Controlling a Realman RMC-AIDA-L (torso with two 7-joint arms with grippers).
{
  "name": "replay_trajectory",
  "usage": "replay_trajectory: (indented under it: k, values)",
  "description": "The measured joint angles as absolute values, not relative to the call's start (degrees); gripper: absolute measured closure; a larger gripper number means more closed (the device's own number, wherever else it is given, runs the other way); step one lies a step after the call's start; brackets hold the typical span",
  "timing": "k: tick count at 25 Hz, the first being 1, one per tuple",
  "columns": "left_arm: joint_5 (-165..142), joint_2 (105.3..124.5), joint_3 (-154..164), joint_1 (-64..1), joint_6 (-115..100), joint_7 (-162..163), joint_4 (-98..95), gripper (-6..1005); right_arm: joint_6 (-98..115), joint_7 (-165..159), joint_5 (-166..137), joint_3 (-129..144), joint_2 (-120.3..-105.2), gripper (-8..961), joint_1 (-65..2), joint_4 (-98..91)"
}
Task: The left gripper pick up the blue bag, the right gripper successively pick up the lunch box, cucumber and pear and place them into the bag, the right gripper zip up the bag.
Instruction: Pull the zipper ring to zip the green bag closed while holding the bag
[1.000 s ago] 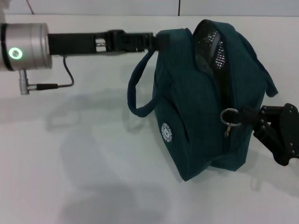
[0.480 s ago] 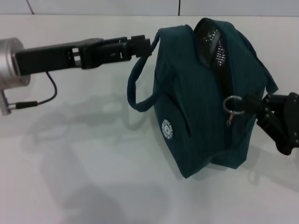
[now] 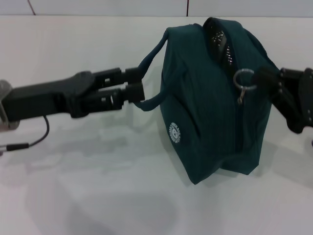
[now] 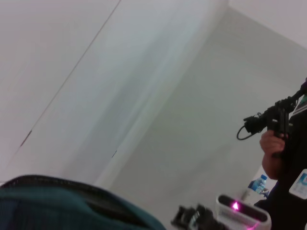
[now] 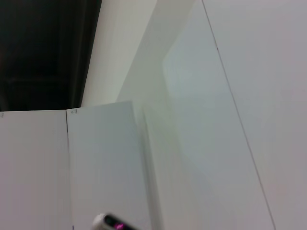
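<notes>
The blue bag (image 3: 212, 103) is seen standing on the white table (image 3: 88, 186), its mouth now open only at the far end. The ring pull (image 3: 243, 80) is pinched by the right gripper (image 3: 261, 78) and sits farther along the zipper than half a second ago. The left gripper (image 3: 136, 84), then at the bag's top edge, is found away from there, parted around the near loop handle (image 3: 149, 100) without clamping it.
</notes>
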State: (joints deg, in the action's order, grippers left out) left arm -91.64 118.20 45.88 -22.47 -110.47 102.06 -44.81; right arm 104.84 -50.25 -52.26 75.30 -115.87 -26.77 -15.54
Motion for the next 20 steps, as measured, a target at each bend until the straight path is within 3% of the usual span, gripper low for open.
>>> replay_trajectory:
  k: [6,20]
  values:
    - [-93.9,119.25,46.1,-19.8,-110.5,95.4,-42.7,194,102.6,-50.1,-48.8,75.2,-115.8,951,-28.4,-15.7]
    - [-95.6,119.49,46.5,-19.4,-106.7,84.9,-33.2,196,99.2,-50.3,-47.0,76.9,-116.1,951,-35.4,-15.9]
